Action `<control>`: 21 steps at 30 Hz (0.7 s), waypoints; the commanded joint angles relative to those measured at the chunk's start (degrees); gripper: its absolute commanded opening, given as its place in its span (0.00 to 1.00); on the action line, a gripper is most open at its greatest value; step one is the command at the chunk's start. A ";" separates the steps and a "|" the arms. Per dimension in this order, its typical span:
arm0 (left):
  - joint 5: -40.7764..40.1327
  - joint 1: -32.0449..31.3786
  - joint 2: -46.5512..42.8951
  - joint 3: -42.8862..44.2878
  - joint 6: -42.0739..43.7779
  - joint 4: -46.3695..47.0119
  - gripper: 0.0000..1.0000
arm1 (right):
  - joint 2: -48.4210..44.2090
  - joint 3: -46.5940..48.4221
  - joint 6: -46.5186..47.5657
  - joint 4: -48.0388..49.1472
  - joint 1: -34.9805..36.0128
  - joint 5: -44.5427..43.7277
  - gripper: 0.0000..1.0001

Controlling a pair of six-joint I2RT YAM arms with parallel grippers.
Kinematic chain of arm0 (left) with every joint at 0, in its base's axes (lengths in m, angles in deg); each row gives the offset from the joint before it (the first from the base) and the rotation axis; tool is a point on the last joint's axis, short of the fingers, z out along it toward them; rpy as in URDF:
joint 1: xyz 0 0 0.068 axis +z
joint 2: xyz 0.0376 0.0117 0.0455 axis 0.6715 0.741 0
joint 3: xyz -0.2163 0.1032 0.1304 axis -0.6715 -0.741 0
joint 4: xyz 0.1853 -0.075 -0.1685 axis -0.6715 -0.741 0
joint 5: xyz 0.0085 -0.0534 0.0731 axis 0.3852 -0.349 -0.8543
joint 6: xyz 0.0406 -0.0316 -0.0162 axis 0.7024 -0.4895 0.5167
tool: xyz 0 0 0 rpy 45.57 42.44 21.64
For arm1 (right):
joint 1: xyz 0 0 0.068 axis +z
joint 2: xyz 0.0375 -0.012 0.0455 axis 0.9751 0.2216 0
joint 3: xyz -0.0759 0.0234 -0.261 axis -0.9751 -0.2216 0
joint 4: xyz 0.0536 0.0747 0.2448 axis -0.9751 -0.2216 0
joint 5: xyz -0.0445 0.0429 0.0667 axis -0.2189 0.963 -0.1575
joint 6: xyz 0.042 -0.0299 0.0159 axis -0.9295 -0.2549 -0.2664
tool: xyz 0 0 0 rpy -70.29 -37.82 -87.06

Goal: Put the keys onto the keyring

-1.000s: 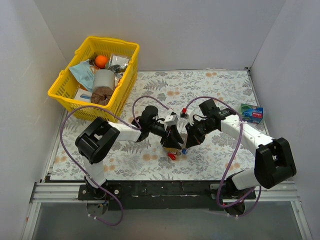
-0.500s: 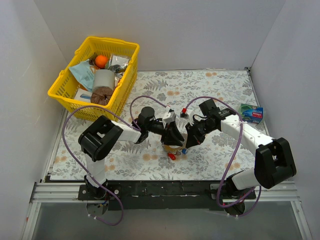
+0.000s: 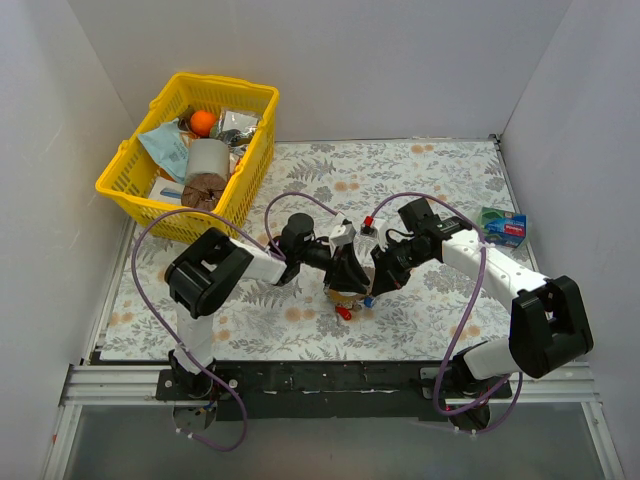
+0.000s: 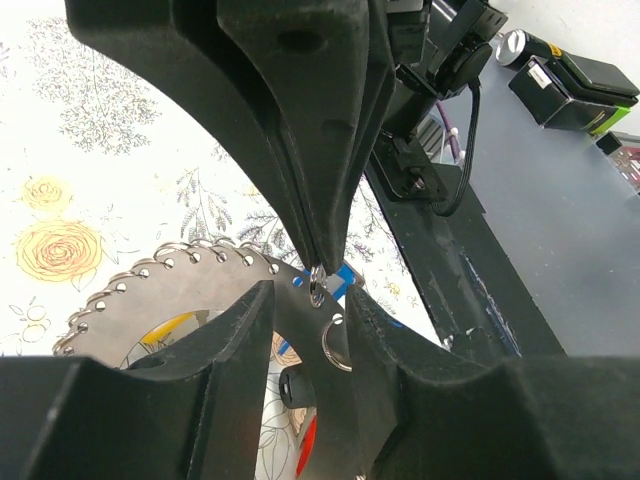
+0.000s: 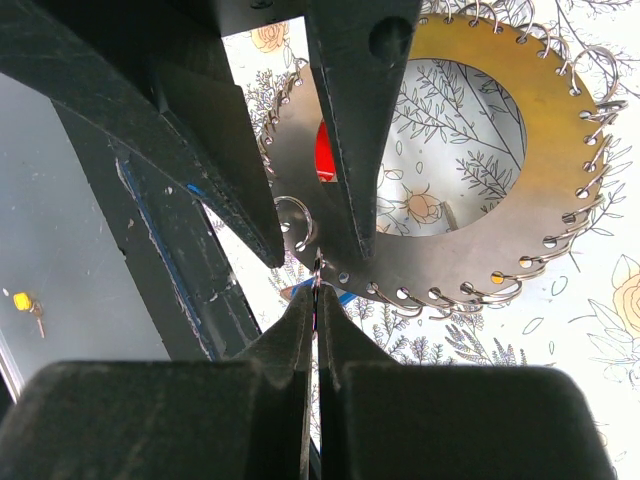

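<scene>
Keyring (image 5: 470, 255) is mid-cloth, between the 2 arms and well apart from the yellow basket (image 3: 120, 185) off to its far left. It's a flat silvery band w/ a big hole and small wire loops all round the rim. L gripper (image 4: 310, 305) is part-open, one finger either side of the band's edge. It's still closing on the keyring, not clamped yet. R gripper (image 4: 316, 258) comes in at the same rim spot, jaws fully together, apparently nipping a small wire loop (image 5: 318, 268) edge-on. A red key (image 3: 344, 312) and a blue key (image 3: 368, 300) sit just on the near side of the keyring. Can't tell if they hang from it or lie on the cloth (image 3: 420, 180). Handling guess: the keyring is thin sheet metal, so stiff, light and slick. The rim loops are springy and snag-prone, so best held on the bare flat band, not on a loop. The keys are tiny and v. light, so easy to flick away. Take them by the plastic head, leaving the eyelet free for threading.
</scene>
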 commanded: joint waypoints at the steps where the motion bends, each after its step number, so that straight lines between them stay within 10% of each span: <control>1: 0.93 -0.51 -0.41 2.03 2.44 -3.11 0.33 | -1.89 1.16 0.11 0.83 0.26 1.19 0.01; 13: 1.54 -1.04 0.99 3.79 2.98 -4.70 0.25 | -1.98 1.15 0.19 0.83 0.26 0.92 0.01; 21: 2.42 -1.13 1.35 4.67 2.28 -4.71 0.02 | -1.63 1.42 0.19 0.92 0.26 1.01 0.01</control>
